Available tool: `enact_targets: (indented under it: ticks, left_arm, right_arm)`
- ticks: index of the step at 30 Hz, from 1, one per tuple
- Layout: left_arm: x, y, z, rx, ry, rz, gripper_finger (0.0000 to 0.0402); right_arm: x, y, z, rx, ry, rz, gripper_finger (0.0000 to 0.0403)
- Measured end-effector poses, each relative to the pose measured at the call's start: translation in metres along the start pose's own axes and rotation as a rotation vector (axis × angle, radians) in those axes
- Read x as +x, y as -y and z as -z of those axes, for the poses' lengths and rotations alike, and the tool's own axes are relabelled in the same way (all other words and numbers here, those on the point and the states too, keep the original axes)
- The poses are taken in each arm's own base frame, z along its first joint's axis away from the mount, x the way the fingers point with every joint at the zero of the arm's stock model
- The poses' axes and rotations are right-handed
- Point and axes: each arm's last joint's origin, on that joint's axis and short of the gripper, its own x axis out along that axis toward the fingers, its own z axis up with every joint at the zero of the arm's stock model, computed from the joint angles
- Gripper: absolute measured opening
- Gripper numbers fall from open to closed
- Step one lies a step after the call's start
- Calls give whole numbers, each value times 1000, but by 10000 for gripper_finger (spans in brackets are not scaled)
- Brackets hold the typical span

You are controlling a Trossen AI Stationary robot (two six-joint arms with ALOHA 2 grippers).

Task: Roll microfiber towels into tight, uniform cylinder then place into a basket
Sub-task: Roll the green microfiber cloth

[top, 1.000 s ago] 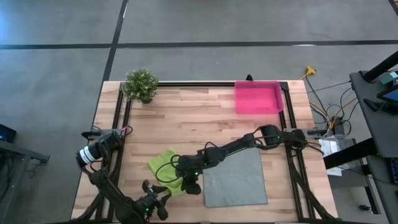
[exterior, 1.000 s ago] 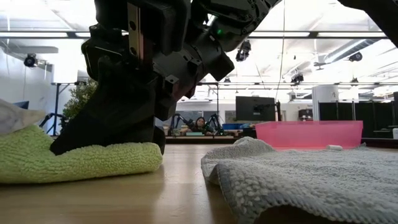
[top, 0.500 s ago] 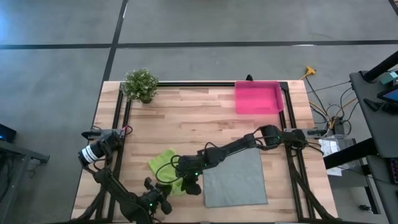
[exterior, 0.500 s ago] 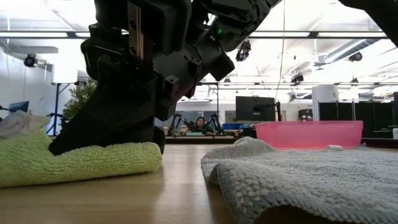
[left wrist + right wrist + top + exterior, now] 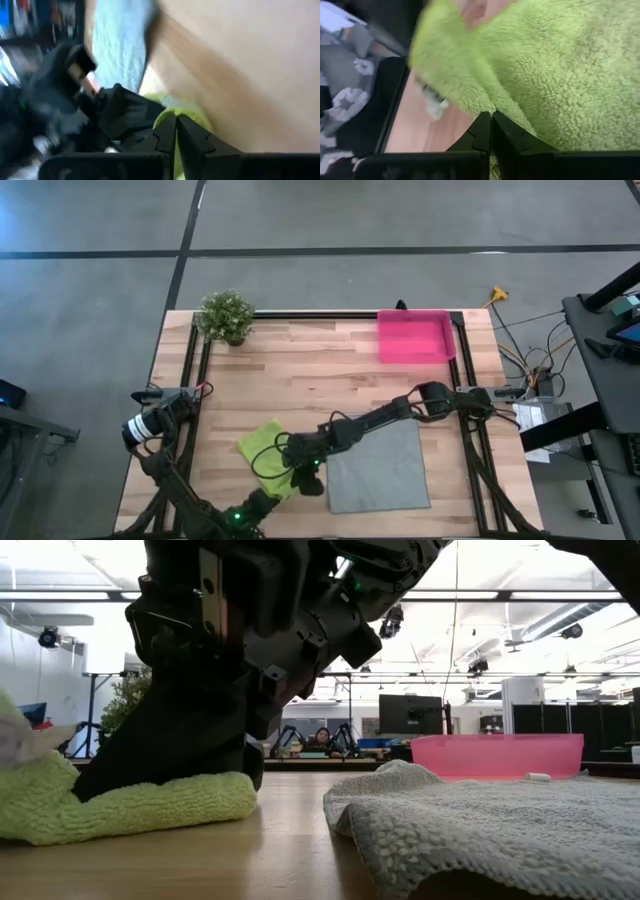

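The biggest risk is a loose, lopsided roll: both claws work one small patch of the lime green towel (image 5: 268, 452), so a tug could bunch it or drag it over the grey towel (image 5: 380, 470) just beside it. The right claw (image 5: 308, 476), fingers together, presses into the green cloth; the left claw (image 5: 175, 131) is pinched shut at its near edge. The pink basket (image 5: 414, 337) waits well apart at the far side. The wooden tabletop (image 5: 300, 370) is bare planks, a potted plant (image 5: 226, 316) at its corner; a workshop with monitors lies beyond.
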Motion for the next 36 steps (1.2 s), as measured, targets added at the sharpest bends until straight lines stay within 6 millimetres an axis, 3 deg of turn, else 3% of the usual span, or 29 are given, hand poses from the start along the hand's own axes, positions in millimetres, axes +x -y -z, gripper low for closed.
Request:
enact_targets:
  ticks: [4,8,13,17,22,30,36]
  left_arm:
    - [-5,-3,-7,-472,12,60,0]
    - [-2,7,1,-865,-24,80,0]
    - [0,29,11,-1072,-24,49,0]
    - [-1,33,11,-1152,23,-5,0]
    - [-3,31,7,-984,54,-24,0]
    - [4,17,-20,-267,162,35,0]
    - [23,-11,-26,-147,121,29,0]
  right_arm:
    - [0,1,-1,-6,23,48,9]
    - [0,2,-2,-25,54,103,9]
    - [0,3,-2,-66,60,121,9]
    - [0,3,-2,-86,59,124,9]
    - [0,3,-2,-117,58,126,9]
    - [0,4,-3,-120,58,127,9]
    - [0,4,-3,-61,61,125,9]
